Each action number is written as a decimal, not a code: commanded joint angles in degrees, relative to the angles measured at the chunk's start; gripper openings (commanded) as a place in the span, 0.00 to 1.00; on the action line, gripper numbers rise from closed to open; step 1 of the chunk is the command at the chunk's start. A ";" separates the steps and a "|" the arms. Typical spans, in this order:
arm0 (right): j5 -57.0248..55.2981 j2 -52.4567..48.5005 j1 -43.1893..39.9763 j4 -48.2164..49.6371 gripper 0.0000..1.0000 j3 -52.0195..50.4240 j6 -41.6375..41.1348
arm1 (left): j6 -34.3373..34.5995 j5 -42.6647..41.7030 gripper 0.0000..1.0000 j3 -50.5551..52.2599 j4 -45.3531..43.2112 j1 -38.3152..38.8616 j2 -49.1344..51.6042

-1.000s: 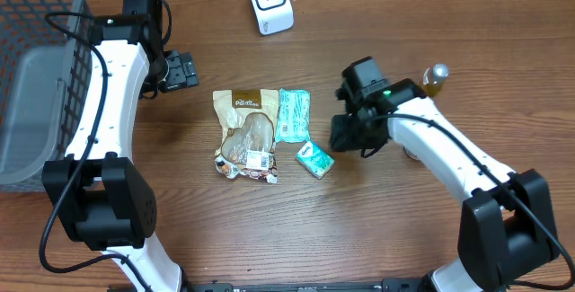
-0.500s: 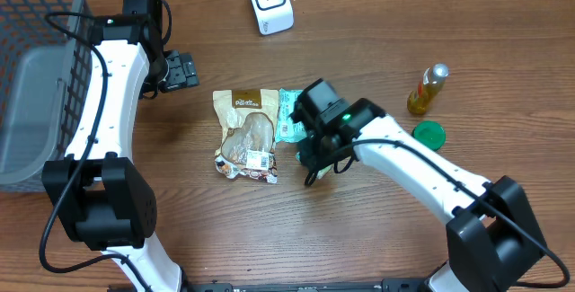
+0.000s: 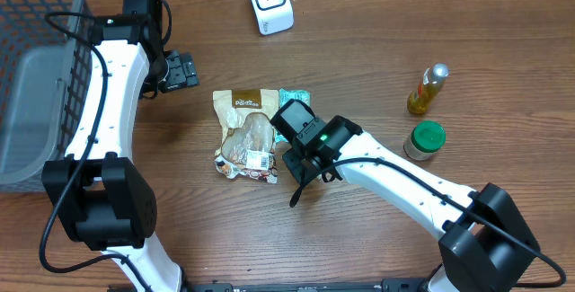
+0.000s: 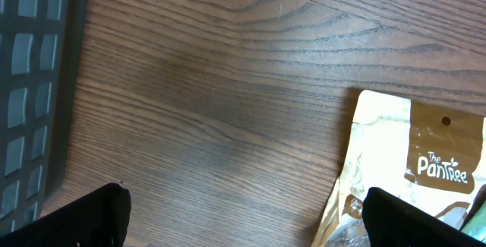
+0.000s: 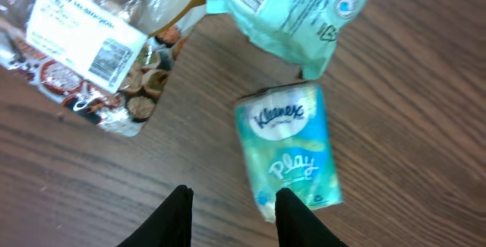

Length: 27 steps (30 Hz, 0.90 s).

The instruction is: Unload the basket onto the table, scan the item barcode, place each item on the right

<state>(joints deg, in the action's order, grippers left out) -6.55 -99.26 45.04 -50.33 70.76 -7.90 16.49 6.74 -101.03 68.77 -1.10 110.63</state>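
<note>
The tissue pack (image 5: 292,152), lower centre of the right wrist view, is mottled teal and green with white lettering. The wrapper (image 5: 288,7) above it is pale teal with dark print. Overhead, the pouch (image 3: 244,130) is tan and brown with a white label, the scanner (image 3: 269,2) is white, the basket (image 3: 36,18) is grey mesh, and the table (image 3: 359,256) is brown wood grain.

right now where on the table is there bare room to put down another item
Bare wood lies between the bag and the near edge; also right of the scanner, behind the bottle. The middle is crowded: bag, teal pack, tissues and right gripper bunch together.
</note>
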 commanded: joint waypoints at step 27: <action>-7.13 -3.58 0.22 13.64 0.04 -12.63 -0.92 | -0.22 0.74 0.99 -0.92 -0.04 0.39 -0.85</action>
<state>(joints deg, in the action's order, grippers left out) -13.54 -101.84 45.47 -34.79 58.06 -8.47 16.49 6.74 -101.03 68.79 -1.10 110.63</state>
